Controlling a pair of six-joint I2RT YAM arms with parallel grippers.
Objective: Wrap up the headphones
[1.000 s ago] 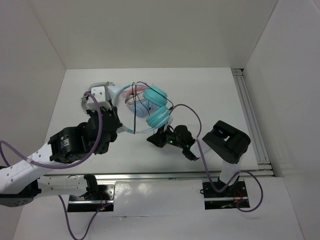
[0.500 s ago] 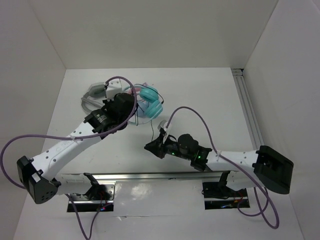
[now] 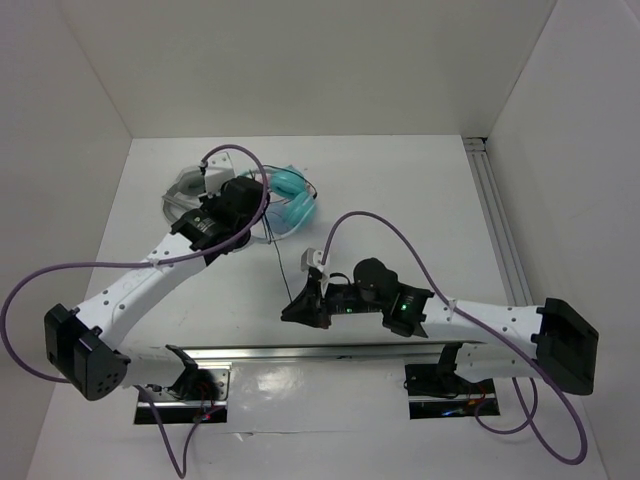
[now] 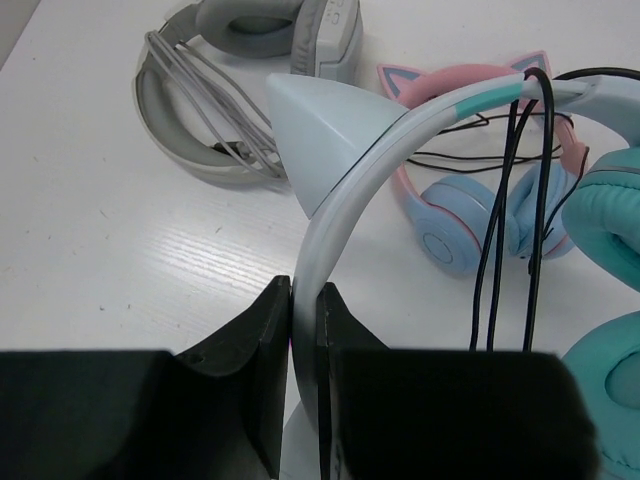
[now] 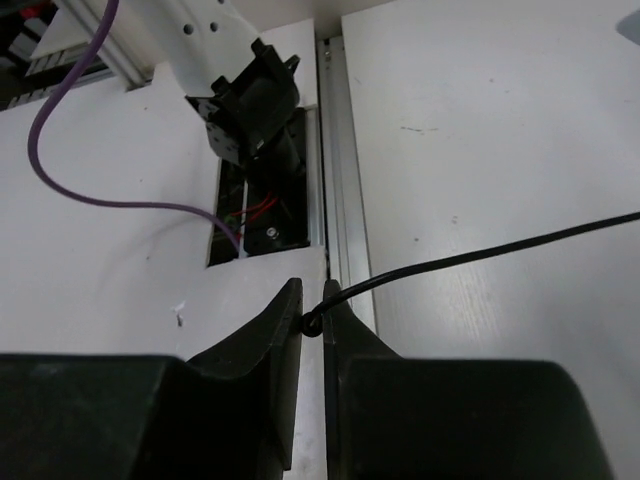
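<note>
The teal headphones [image 3: 290, 200] hang in the air over the back left of the table. My left gripper [image 4: 303, 300] is shut on their pale blue-white headband [image 4: 345, 200], just below a cat-ear point [image 4: 320, 135]. The teal cups [image 4: 610, 215] show at the right of the left wrist view, and the black cable [image 4: 500, 230] is looped several times over the band. In the top view the cable [image 3: 283, 270] runs from the headphones down to my right gripper [image 3: 293, 312]. My right gripper [image 5: 312, 322] is shut on the cable [image 5: 480, 255] near the table's front edge.
A pink-banded pair with light blue cups [image 4: 455, 215] lies just behind the held band. A bulky grey-white pair [image 4: 215, 110] lies at the back left. A metal rail [image 3: 505, 240] runs along the right side. The front rail and arm mounts [image 5: 255, 110] lie just past my right gripper.
My left arm has stretched out to the back left with the headphones. My right arm has swung out and drawn the cable toward the front edge, pulling it straighter.
</note>
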